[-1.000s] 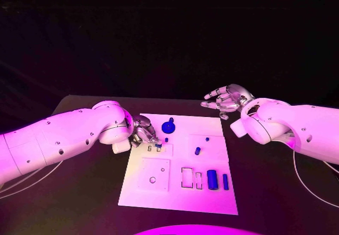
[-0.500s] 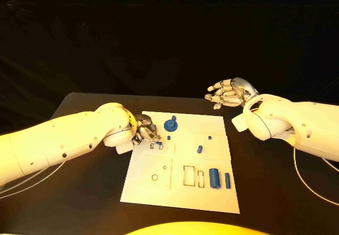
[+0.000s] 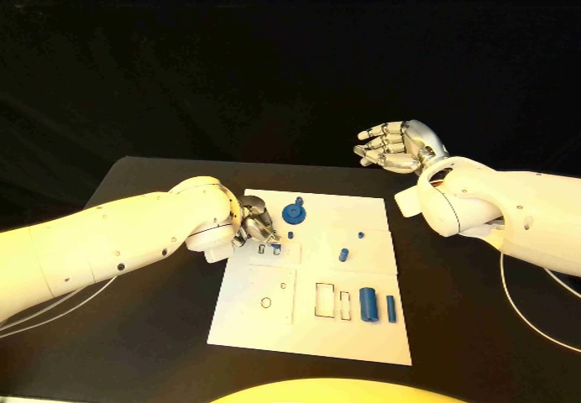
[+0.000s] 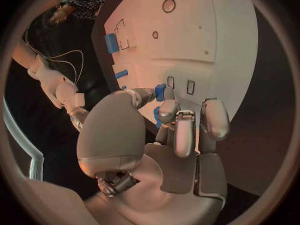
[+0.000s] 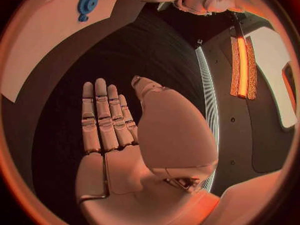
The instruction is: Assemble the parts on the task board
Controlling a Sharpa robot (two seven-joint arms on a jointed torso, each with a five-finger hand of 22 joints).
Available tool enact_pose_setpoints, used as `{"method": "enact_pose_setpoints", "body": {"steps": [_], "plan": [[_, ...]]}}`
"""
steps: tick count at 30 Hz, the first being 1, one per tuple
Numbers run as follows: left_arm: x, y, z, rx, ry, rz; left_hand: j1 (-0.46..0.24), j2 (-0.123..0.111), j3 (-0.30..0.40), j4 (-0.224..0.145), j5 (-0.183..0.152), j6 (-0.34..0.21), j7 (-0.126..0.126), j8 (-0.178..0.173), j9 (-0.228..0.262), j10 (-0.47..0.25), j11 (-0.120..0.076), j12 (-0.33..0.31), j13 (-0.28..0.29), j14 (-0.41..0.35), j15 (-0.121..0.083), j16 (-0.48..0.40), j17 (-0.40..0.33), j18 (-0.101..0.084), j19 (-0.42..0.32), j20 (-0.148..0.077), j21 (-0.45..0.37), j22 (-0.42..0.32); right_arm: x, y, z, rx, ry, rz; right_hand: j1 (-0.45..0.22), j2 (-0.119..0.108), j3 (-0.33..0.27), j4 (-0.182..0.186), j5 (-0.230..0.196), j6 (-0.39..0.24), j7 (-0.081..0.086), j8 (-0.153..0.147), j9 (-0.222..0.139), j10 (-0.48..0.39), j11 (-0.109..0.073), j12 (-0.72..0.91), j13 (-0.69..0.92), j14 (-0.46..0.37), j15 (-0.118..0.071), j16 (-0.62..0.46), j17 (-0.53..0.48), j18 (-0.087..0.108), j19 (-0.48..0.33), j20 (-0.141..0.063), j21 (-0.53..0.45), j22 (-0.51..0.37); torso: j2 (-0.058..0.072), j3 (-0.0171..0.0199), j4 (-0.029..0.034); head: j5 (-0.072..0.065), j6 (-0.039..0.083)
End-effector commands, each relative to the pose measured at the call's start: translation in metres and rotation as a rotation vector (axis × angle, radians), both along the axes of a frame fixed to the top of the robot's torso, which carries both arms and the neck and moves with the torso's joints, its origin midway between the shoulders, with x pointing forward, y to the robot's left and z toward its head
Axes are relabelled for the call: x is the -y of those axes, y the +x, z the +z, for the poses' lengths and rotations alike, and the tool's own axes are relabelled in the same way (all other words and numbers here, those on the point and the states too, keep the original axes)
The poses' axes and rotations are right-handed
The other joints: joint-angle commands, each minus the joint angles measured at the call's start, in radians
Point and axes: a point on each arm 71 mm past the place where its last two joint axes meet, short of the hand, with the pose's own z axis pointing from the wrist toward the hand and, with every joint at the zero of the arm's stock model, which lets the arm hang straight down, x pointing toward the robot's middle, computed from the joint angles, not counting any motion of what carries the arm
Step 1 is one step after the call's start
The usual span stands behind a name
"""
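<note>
My left hand (image 3: 251, 228) pinches a small blue part (image 4: 160, 91) over the task board (image 3: 309, 336) (far-left slots), unmoved. My right hand (image 3: 394, 144), open and empty, has moved farther away; insertion remains pending.

Lab or demo test rig, not a home. Black table (image 3: 145, 336) against a dark backdrop, two white robot arms with loose cables trailing beside them. White task board (image 3: 243, 323) with cut-out slots and small blue parts (image 3: 367, 305), purpose-made for testing. Glowing light strip (image 5: 241, 60) on a panel in the right wrist view.
</note>
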Motion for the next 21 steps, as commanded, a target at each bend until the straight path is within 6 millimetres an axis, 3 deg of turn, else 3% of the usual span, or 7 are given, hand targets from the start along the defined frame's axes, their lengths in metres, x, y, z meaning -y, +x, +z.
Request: {"method": "enact_pose_setpoints", "body": {"steps": [1, 12, 21], "plan": [[0.0019, -0.0002, -0.0008, 0.013, 0.038, -0.027, -0.007, 0.0, 0.209, -0.202, 0.002, 0.019, -0.014, 0.004, 0.001, 0.007, 0.0, 0.005, 0.001, 0.095, -0.007, 0.004, 0.227, -0.01, 0.009, -0.001, 0.004, 0.001, -0.0013, -0.0002, 0.0023, 0.033, 0.036, 0.009, -0.005, -0.007, 0.012, -0.002, -0.005, -0.002, 0.057, -0.008, -0.005, 0.009, -0.001, -0.009, -0.014, 0.005, 0.003, -0.016, -0.009, 0.005, -0.005, 0.01, -0.015, -0.019, 0.0, -0.0004, 0.0005, 0.0, -0.003], [0.0063, -0.0002, -0.0033, 0.038, 0.085, -0.068, -0.01, -0.002, 0.213, -0.205, 0.004, 0.021, -0.015, 0.004, 0.001, 0.01, -0.001, 0.006, 0.002, 0.095, -0.008, 0.004, 0.228, -0.01, 0.011, -0.001, 0.006, 0.004, -0.0028, -0.0001, 0.0017, 0.03, 0.046, 0.024, -0.024, -0.006, 0.035, -0.024, -0.006, 0.01, 0.061, -0.017, -0.018, 0.006, 0.006, -0.028, -0.058, -0.003, 0.015, -0.073, -0.044, 0.005, -0.033, 0.025, -0.051, -0.094, 0.0, -0.0019, 0.0008, -0.001, -0.007], [0.0063, -0.0008, -0.0048, 0.033, 0.114, -0.095, -0.011, -0.003, 0.215, -0.208, 0.004, 0.022, -0.015, 0.004, 0.002, 0.01, -0.002, 0.004, 0.0, 0.096, -0.009, 0.005, 0.23, -0.011, 0.013, -0.002, 0.007, 0.007, -0.0028, 0.0, 0.0009, 0.026, 0.048, 0.027, -0.026, -0.006, 0.038, -0.027, -0.006, 0.011, 0.061, -0.019, -0.02, 0.007, 0.007, -0.031, -0.06, -0.002, 0.015, -0.078, -0.048, 0.006, -0.037, 0.026, -0.051, -0.103, -0.001, -0.0027, 0.0013, -0.001, -0.01]]}}
